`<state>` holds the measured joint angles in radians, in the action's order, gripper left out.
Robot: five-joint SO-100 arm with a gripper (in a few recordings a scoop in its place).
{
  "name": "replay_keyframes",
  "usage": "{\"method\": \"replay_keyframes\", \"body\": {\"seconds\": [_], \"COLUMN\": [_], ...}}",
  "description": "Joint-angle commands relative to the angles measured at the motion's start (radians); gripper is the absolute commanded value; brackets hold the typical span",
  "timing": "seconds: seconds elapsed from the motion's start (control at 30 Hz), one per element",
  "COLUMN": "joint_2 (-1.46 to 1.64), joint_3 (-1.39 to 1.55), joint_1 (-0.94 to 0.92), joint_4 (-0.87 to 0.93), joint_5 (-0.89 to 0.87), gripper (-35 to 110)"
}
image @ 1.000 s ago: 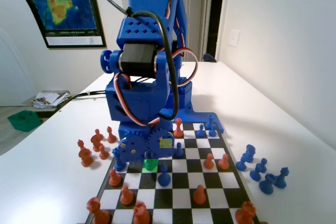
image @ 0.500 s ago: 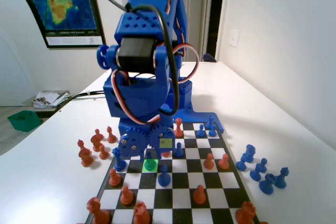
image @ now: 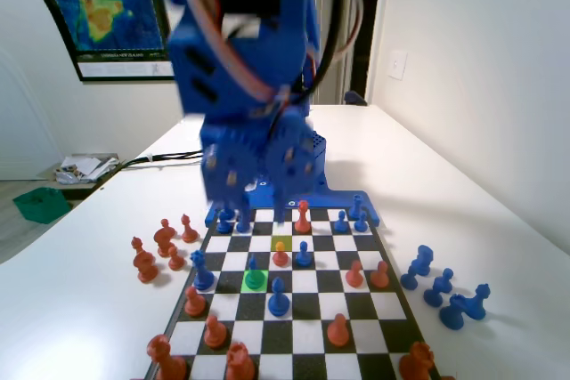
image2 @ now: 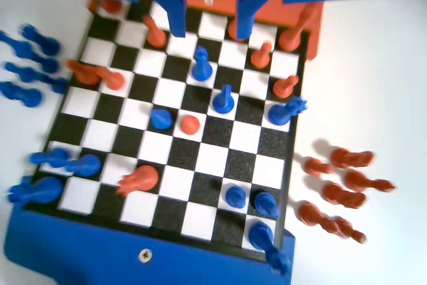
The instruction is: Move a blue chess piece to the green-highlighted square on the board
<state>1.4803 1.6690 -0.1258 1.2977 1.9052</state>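
The blue pawn [image: 255, 273] stands upright on the green-highlighted square [image: 256, 283], left of the middle of the board [image: 312, 311]. It stands free, with nothing touching it. My gripper [image: 263, 213] hangs blurred above the board's far rows, well beyond the pawn and higher. In the wrist view the same pawn [image2: 223, 100] stands below and between the two jaws of the gripper [image2: 210, 31], which is open with nothing in the gap.
An orange pawn [image: 281, 255] sits in front of the olive-yellow square, just beyond the green one. Another blue pawn [image: 279, 296] stands just in front of the green square. Captured orange pieces [image: 160, 246] lie left of the board, blue ones [image: 445, 295] right.
The gripper was low over the green square around the pawn. It has let go, risen and drawn back toward the arm's base. The pawn stays on the green square.
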Motion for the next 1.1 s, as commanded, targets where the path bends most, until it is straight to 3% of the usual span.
{"method": "replay_keyframes", "body": {"seconds": [0.0, 0.47, 1.07], "joint_2": [0.224, 0.695, 1.284], "joint_3": [-0.051, 0.025, 0.388], "joint_1": [0.018, 0.112, 0.161], "joint_4": [0.106, 0.328, 0.362], "joint_5": [-0.012, -0.092, -0.101], "gripper": [9, 6, 1]}}
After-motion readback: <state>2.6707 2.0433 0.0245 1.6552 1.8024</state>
